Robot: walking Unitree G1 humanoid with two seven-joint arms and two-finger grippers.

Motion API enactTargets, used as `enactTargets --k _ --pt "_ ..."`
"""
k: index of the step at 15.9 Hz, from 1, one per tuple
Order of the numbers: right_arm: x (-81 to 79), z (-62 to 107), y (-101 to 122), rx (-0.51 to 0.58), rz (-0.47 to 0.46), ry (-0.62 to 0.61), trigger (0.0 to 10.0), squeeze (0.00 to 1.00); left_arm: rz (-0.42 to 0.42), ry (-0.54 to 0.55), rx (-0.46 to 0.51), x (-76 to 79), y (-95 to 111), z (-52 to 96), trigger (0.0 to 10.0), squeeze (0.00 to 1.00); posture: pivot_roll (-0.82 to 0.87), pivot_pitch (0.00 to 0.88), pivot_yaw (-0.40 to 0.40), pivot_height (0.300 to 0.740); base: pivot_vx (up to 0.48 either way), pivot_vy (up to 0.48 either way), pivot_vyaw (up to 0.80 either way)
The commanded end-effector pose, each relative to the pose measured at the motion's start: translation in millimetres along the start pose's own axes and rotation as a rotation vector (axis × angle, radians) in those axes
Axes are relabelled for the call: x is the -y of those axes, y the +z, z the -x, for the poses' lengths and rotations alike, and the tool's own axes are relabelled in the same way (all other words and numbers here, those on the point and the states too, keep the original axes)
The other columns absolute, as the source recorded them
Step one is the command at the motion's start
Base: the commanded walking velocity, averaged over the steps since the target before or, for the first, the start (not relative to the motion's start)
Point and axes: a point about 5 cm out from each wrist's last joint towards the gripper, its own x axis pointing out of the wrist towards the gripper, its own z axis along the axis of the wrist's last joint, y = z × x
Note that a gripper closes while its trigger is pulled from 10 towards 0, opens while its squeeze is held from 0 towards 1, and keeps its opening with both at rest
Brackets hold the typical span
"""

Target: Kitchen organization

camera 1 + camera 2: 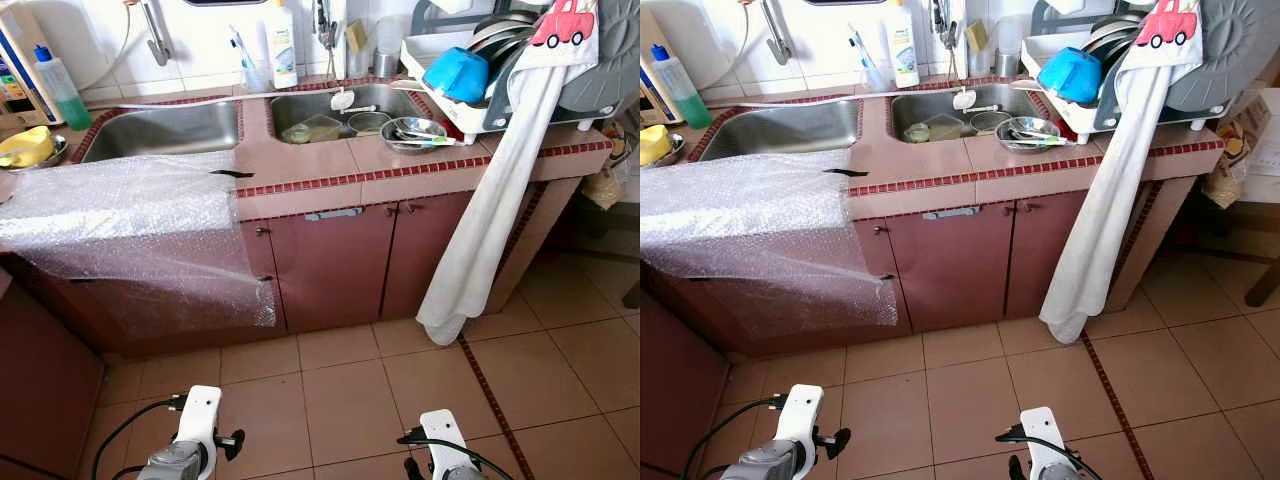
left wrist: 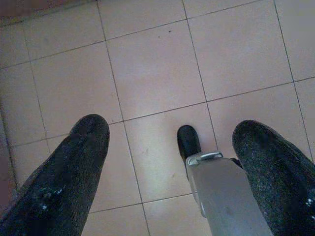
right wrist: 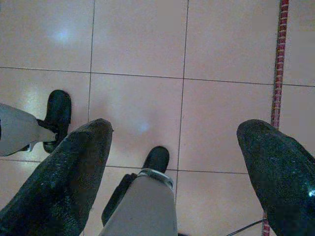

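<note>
With both the left gripper (image 2: 170, 162) and right gripper (image 3: 174, 157) hanging spread and empty over the floor tiles (image 1: 350, 380), the dishes in the sink (image 1: 350, 112) lie well ahead and above, so step closer before reaching.

Glossy tiles are covering the floor (image 1: 350, 385), catching soft glare. The desk (image 1: 330, 160) is showing matt pink tile with red mosaic edging. Both sinks (image 1: 165, 130) are gleaming as brushed steel. Clear bubble wrap (image 1: 130, 215) is draping crinkled. A white cloth (image 1: 490, 210) is hanging soft. The left hand (image 2: 172, 162) fingers (image 2: 74, 172) are looking rough, matt black.
</note>
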Motion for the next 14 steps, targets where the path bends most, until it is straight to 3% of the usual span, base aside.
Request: enactTargets --k 1,14 --pt "-4.1 -0.3 1.2 0.002 -0.001 0.012 10.0 0.0 -0.015 0.019 0.003 -6.3 3.1 0.8 10.0 0.0 0.01 0.0 0.079 0.74 0.0 0.247 0.0" --pt "-5.5 0.8 -7.7 -0.014 0.032 0.013 10.0 0.0 -0.052 0.017 -0.007 -7.8 2.1 1.2 10.0 0.0 0.0 0.0 0.089 0.74 0.0 0.321 0.0"
